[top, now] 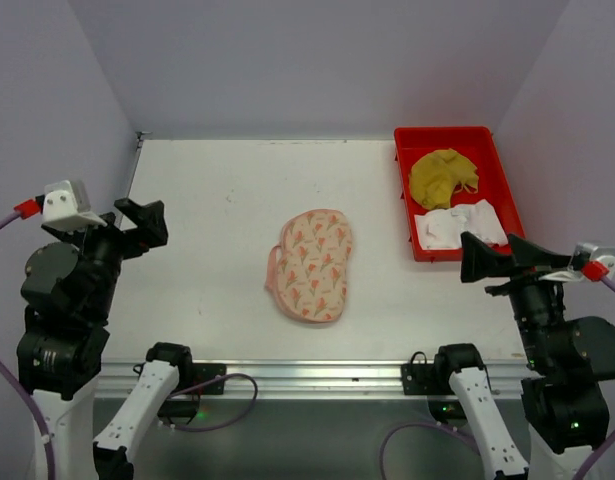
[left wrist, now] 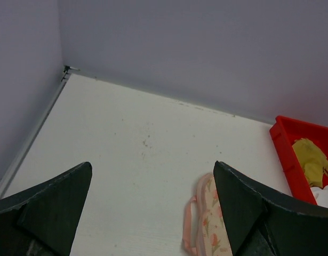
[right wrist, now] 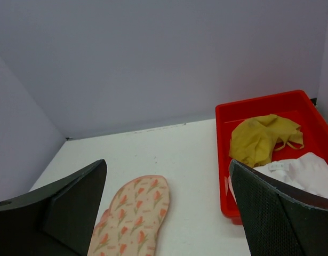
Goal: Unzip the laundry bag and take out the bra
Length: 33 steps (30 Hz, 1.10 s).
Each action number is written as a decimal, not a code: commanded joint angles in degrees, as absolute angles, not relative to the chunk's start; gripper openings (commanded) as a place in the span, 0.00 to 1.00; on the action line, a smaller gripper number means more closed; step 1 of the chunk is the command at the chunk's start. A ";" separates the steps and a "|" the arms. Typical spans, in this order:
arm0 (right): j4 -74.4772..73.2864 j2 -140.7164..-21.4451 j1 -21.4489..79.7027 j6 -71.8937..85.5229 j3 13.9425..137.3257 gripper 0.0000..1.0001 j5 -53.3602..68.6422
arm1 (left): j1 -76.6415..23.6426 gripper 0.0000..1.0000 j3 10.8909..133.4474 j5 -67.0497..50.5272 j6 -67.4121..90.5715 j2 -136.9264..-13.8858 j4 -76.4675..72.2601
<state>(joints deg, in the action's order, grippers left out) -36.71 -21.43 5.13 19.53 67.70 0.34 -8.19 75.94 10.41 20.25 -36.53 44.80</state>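
Note:
The laundry bag (top: 312,265) lies flat mid-table, a beige oval pouch with orange-red flower print and pink edging. A pink loop (top: 272,272) sticks out on its left side. It looks zipped, and the bra is hidden. My left gripper (top: 142,225) hovers open at the table's left edge, well away from the bag. In the left wrist view (left wrist: 153,165) the bag (left wrist: 206,224) shows low beside the right finger. My right gripper (top: 502,255) hangs open near the tray's front. From the right wrist (right wrist: 167,162) the bag (right wrist: 134,216) lies low left between the fingers.
A red plastic tray (top: 500,150) sits at the back right, holding a crumpled yellow garment (top: 440,176) and a white cloth (top: 457,225). Lilac walls close the table on three sides. A metal rail (top: 317,372) runs along the near edge.

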 commanded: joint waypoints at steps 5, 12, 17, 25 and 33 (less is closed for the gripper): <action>-39.81 -14.69 7.29 16.00 65.74 0.99 -1.93 | -8.26 1.00 73.83 16.00 18.81 -30.07 49.92; -41.31 -11.17 8.09 15.12 64.60 0.99 -2.46 | -9.23 1.00 70.23 14.68 21.36 -26.20 50.36; -41.49 -10.11 8.09 15.47 63.72 0.99 -1.14 | -9.93 1.00 68.12 14.07 22.59 -24.79 50.62; -41.13 -10.28 8.09 15.38 63.81 0.99 -0.35 | -10.11 1.00 66.36 13.36 22.85 -24.96 49.57; -40.96 -10.81 8.17 14.77 63.81 0.99 -0.44 | -10.11 1.00 65.39 12.75 22.50 -26.54 47.29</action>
